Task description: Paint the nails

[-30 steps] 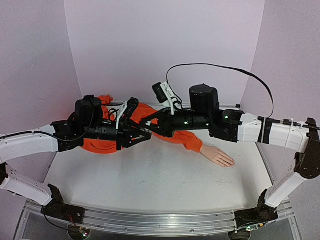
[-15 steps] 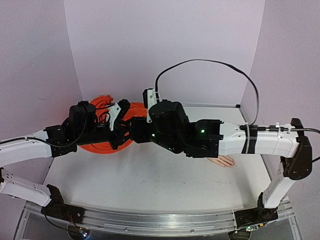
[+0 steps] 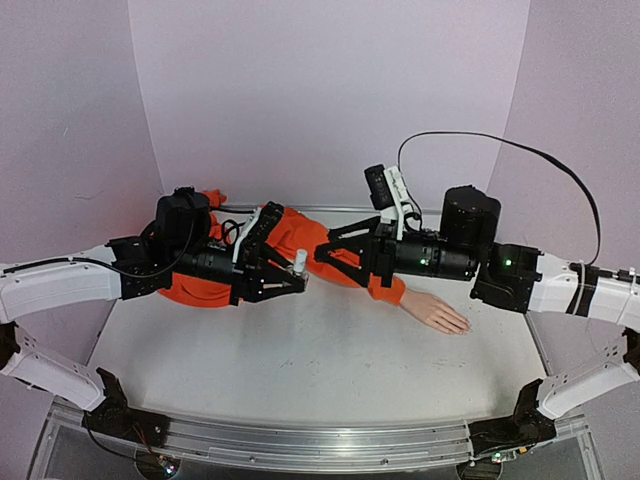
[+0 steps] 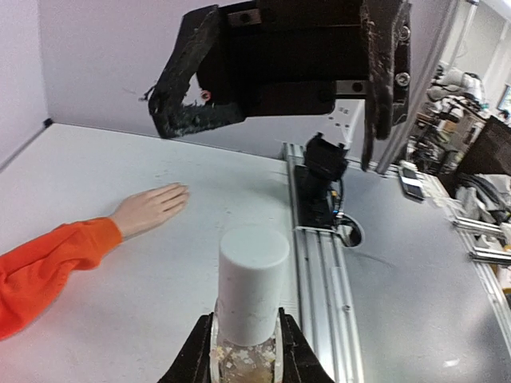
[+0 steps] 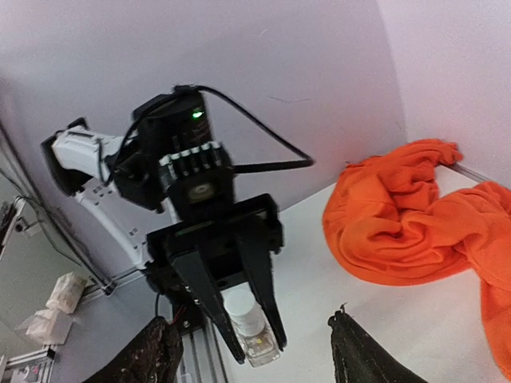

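A small clear bottle with a white cap (image 4: 251, 279) is held upright in my left gripper (image 4: 246, 339), which is shut on its glass body. In the top view, bottle (image 3: 299, 262) and left gripper (image 3: 290, 275) hang over the orange sleeve (image 3: 380, 285). My right gripper (image 3: 322, 258) faces the cap from the right, open and apart from it. Its dark fingers (image 4: 188, 88) spread about level with the cap. The pale mannequin hand (image 3: 437, 313) lies flat on the table. The nails at its fingertips (image 3: 462, 326) are too small to make out.
Bunched orange cloth (image 5: 415, 215) lies at the back left of the table. An aluminium rail (image 3: 300, 445) runs along the near edge. Purple walls close in the back and both sides. The right arm's black cable (image 3: 520, 150) arcs above it.
The right gripper has opened and drawn back to the right, uncovering the mannequin hand. The left gripper has kept its hold on the capped bottle and shifted slightly right.
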Controlling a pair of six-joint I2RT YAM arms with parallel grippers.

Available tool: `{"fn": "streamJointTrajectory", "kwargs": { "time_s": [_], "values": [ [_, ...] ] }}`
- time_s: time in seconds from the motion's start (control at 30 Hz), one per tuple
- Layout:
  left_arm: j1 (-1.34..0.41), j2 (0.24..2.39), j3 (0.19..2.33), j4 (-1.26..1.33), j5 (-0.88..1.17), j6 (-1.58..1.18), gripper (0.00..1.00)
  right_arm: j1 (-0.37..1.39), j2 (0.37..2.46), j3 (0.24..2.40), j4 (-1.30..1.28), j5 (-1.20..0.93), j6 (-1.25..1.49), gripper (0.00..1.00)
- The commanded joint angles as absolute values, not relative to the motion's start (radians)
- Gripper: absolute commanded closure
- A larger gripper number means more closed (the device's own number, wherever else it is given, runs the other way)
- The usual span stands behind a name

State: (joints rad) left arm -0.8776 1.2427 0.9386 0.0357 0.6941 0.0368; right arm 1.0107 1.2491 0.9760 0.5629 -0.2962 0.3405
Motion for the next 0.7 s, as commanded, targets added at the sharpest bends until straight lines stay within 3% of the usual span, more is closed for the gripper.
{"fn": "streamJointTrajectory", "kwargs": {
  "time_s": [0.0,0.3,0.53,0.67],
  "values": [
    [-0.877,1.272,1.017,0.094,0.97,0.008,1.0,1.003,1.257,0.985,0.694,-0.548,0.287,0.39],
    [-0.883,1.284,1.023,0.095,1.02,0.009,1.0,1.0,1.403,1.091,0.73,-0.716,0.31,0.55],
    [-0.891,1.281,1.02,0.095,1.027,0.01,1.0,1.0,1.428,1.114,0.752,-0.749,0.323,0.75],
    [-0.894,1.284,1.021,0.096,1.027,0.009,1.0,1.0,1.431,1.109,0.762,-0.759,0.334,0.74]
  ]
}}
